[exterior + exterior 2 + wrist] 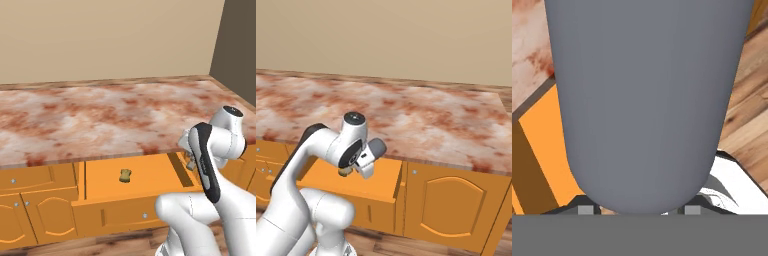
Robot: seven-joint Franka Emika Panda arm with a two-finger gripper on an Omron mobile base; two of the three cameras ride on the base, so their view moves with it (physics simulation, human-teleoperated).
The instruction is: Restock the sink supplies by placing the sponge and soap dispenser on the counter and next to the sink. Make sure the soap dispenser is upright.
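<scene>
Sponge [125, 175] first, on our left: it lies flat on the floor of the open drawer [150, 172], roughly mid-drawer, below the front edge of the counter [90, 120]. It is well apart from the hand and nothing touches it.

Moving right in the left base view, we see the arm folded low beside the drawer's right end, with the gripper [190, 162] held up over the drawer's right part, in front of the counter lip. Little of the fingers shows from either base camera; in the right base view the gripper [346, 171] sits above the drawer's interior, toward the counter edge, with a small tan bit visible beneath the wrist that we cannot identify.

From the hand camera, the soap dispenser [644, 100] looms as a broad slate-grey body rising straight from between the two finger tips, its rounded end seated at their base. We judge the fingers clamped on it, one on each side, though the contact faces are hidden behind the bottle.

What the coming move turns on, as we read it: the bottle's long axis runs along the gripper's own line, outward from the fingers, and the counter lies beyond the hand. So the lift must clear the counter's edge, and the wrist must turn until that axis stands vertical, pump end up. Which end faces away from the fingers we cannot tell.
</scene>
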